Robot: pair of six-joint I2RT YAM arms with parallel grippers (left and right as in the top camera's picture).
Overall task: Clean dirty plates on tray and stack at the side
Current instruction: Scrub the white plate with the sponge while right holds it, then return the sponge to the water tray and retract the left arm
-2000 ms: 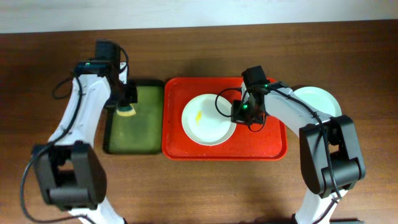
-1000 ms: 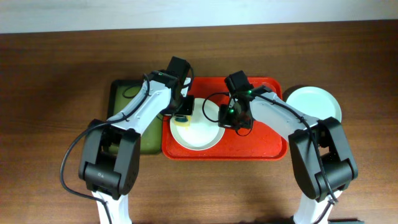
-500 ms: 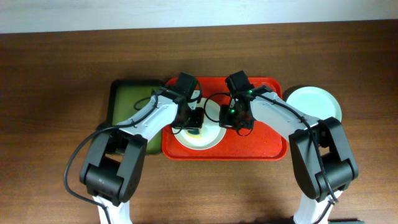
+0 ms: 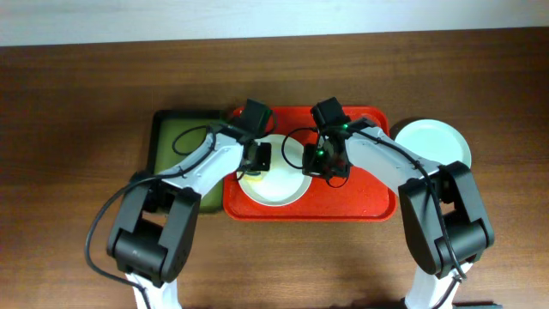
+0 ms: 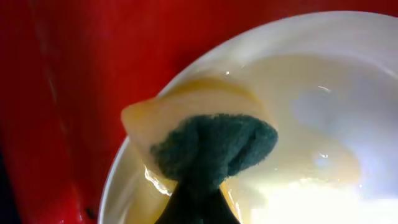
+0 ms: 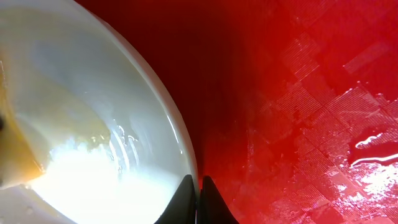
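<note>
A brown wooden desk point(image 4: 60, 94) carries a dark green tray point(image 4: 165, 148). A yellow sponge point(image 5: 202, 130) shows its dark green scouring side, bunched up. A pale strip point(image 4: 257, 15) borders the desk's far edge.

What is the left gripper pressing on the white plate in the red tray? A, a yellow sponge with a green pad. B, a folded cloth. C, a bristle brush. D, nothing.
A: the left wrist view shows the left gripper shut on a yellow sponge with a green pad, resting on the white plate in the red tray.
</note>
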